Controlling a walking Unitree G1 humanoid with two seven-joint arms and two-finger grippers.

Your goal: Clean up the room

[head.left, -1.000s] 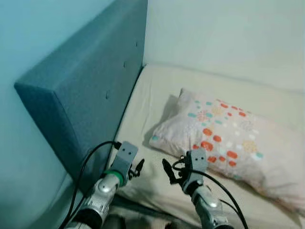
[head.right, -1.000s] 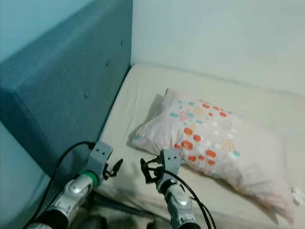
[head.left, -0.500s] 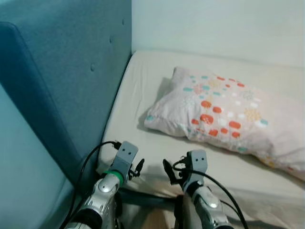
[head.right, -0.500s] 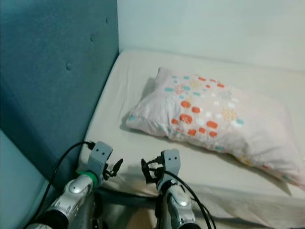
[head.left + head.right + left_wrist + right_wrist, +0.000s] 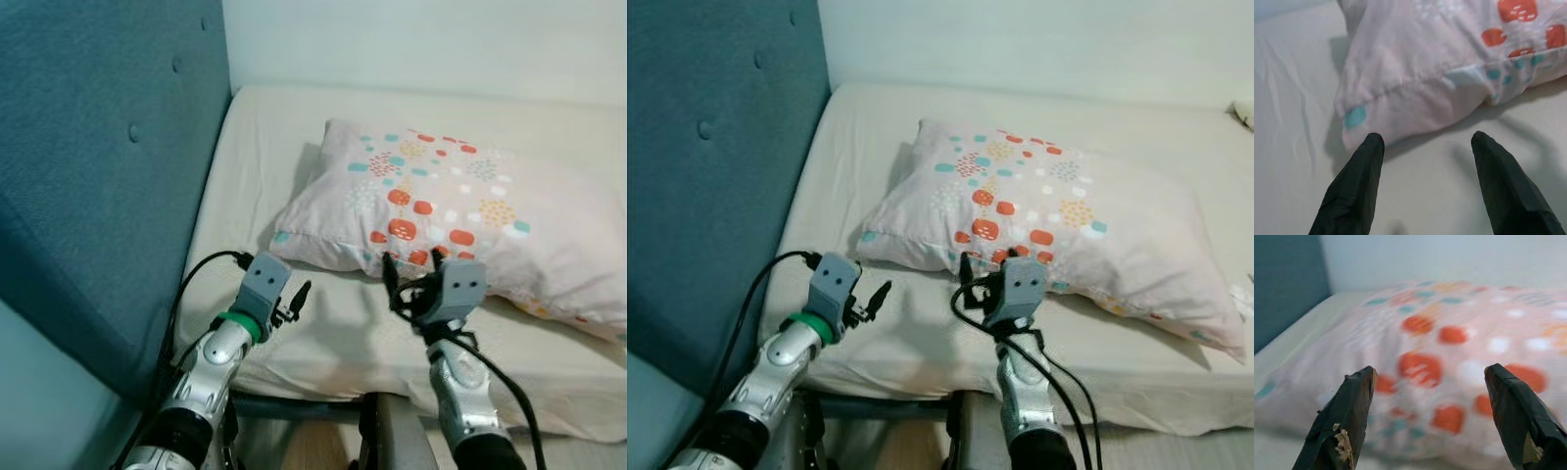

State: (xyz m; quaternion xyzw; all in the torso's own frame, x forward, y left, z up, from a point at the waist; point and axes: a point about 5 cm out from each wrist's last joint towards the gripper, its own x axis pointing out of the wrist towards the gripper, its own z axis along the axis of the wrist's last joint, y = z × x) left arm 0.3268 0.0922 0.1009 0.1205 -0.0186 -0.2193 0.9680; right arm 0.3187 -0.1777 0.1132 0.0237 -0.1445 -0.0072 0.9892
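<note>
I see both claws spread apart: right gripper (image 5: 411,282) just short of the pillow (image 5: 460,211) at 12 o'clock, left gripper (image 5: 297,299) over the mattress (image 5: 333,333)

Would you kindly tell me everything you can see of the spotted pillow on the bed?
The soft white fabric pillow with orange, teal and pale spots is rectangular and plump, with a stitched flat border along its edge. It lies flat on the cream bed sheet, slightly askew, one corner pointing toward the teal padded headboard. It casts a shadow on the sheet at that end. The open right claw is raised at its near edge, and the open left claw points at its corner; neither grips it.
</note>
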